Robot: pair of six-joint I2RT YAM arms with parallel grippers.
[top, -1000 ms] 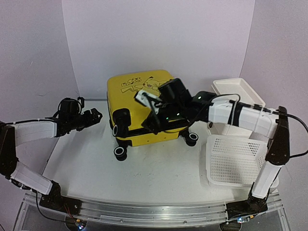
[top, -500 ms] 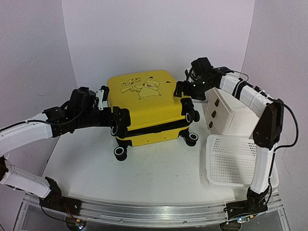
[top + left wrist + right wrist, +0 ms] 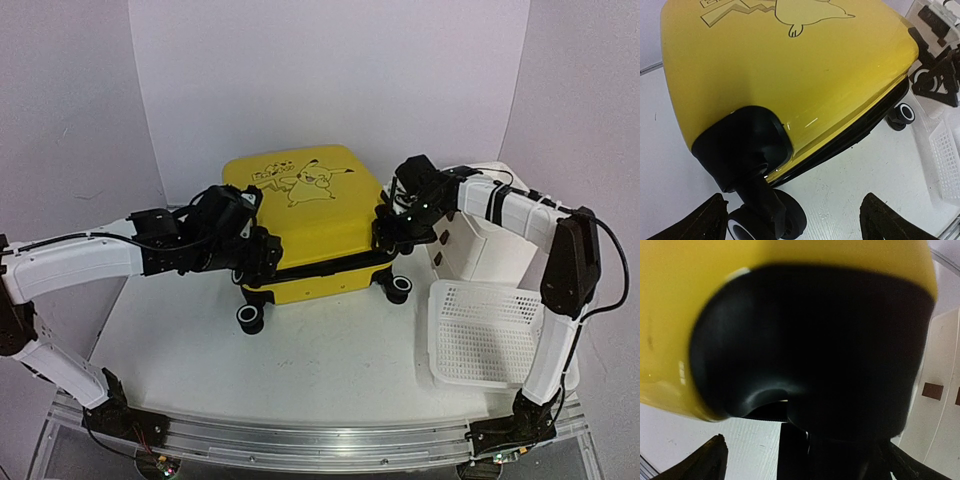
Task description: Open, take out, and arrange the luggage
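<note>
Left end effector (image 3: 262, 257): we're seeing it wide by the luggage (image 3: 320, 225).
Right end effector (image 3: 395, 232): we're seeing it wide too.

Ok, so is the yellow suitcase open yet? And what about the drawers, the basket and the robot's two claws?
luggage: shut, lying flat, picture side up.
left gripper: open, at the suitcase's left wheel corner, holding nothing.
right gripper: open, at the right wheel corner, holding nothing.
white drawer cabinet: partly hidden by the right arm; the drawers that show look pushed in.
white basket: open side up, nothing in it.
</note>
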